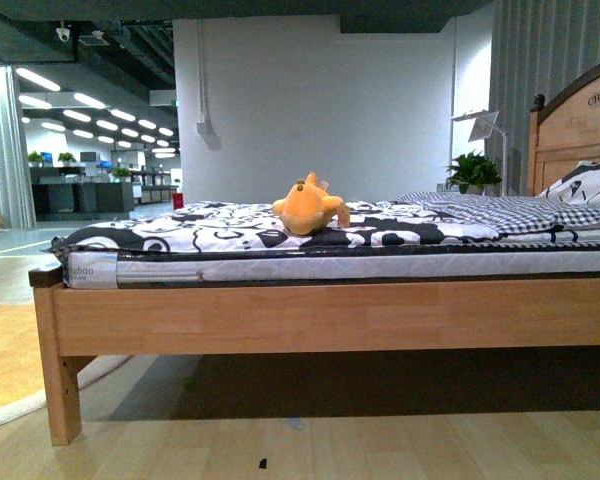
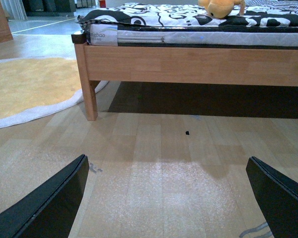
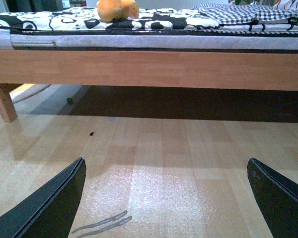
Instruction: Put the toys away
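The orange plush toy (image 1: 308,205) lies on the bed's patterned cover (image 1: 180,236), set back from the mattress's (image 1: 380,265) near edge. Left gripper (image 2: 166,158) and right gripper (image 3: 166,160) hang fully spread and empty above the floor (image 2: 154,139), well apart from it, probably readied for its bulky body.

Wooden bed (image 1: 330,318), black-and-white bedding (image 1: 180,238), orange plush toy (image 1: 308,207) on top

Three low floor-level views toward bed (image 1: 330,320)
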You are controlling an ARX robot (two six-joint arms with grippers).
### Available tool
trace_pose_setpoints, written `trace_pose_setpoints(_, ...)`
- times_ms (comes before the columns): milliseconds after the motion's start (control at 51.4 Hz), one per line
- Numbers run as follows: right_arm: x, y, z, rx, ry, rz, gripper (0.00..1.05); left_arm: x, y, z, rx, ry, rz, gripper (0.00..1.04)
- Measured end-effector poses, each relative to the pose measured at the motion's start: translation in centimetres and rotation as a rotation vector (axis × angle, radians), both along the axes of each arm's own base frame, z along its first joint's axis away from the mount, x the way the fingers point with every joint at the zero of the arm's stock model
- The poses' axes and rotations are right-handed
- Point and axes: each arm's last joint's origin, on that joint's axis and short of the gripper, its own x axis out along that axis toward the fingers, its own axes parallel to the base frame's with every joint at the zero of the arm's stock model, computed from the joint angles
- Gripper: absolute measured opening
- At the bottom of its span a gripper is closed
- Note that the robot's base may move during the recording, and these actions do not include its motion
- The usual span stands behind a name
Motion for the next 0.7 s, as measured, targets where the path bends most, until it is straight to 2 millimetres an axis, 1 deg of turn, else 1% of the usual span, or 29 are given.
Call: trace_pose_setpoints(701,0.00,0.00,0.00,0.000,0.000,0.000,0.98,0.00,0.00,0.00,0.000,0.000,0.000,0.98)
